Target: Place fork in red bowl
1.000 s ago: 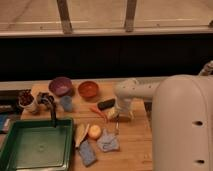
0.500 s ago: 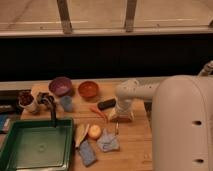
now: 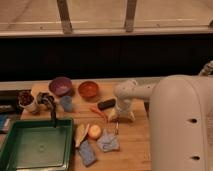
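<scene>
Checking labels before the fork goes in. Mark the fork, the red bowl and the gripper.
fork (image 3: 117, 128): camera view, middle of its thin shaft.
red bowl (image 3: 88, 90): camera view, bare shiny inside.
gripper (image 3: 121, 116): camera view, its lower end, just above the fork.

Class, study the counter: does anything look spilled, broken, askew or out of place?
Nothing stands out. The red bowl and purple bowl sit upright at the back of the counter. Nothing is spilled. The fork lies flat on it, close by the gripper, which hangs low over the middle.
</scene>
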Robot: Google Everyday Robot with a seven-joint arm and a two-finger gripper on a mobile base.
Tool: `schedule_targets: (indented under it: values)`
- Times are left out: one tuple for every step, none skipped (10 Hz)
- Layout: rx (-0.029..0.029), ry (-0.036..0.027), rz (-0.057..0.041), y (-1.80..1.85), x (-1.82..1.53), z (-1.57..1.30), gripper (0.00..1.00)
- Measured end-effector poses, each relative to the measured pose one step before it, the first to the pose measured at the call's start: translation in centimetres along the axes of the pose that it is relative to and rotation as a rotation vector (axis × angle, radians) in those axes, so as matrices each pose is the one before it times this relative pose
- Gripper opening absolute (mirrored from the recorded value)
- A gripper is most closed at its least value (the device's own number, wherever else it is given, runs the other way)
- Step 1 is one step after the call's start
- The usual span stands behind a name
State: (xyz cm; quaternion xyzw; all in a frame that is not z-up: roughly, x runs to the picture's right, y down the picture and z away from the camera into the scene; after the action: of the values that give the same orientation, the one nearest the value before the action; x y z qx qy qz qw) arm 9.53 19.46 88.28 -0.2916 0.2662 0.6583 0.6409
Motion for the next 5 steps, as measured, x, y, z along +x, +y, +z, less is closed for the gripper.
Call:
schedule_targets:
  values:
    - [0.00030,-0.00001,-0.00041,0.030,0.002,0.007,0.58]
    - [0.00050,-0.00004,0.00028,-0.018,0.004,-0.083,0.47]
    - [-0.00012,-0.00064,0.00275,-0.099,-0.008,-0.178,0.36]
    - [-0.00004,-0.00071,0.00345,-0.119,-0.007,-0.236,0.26]
    - [-0.00065,-0.00164,-0.00060,0.041,-0.068,-0.338,0.16]
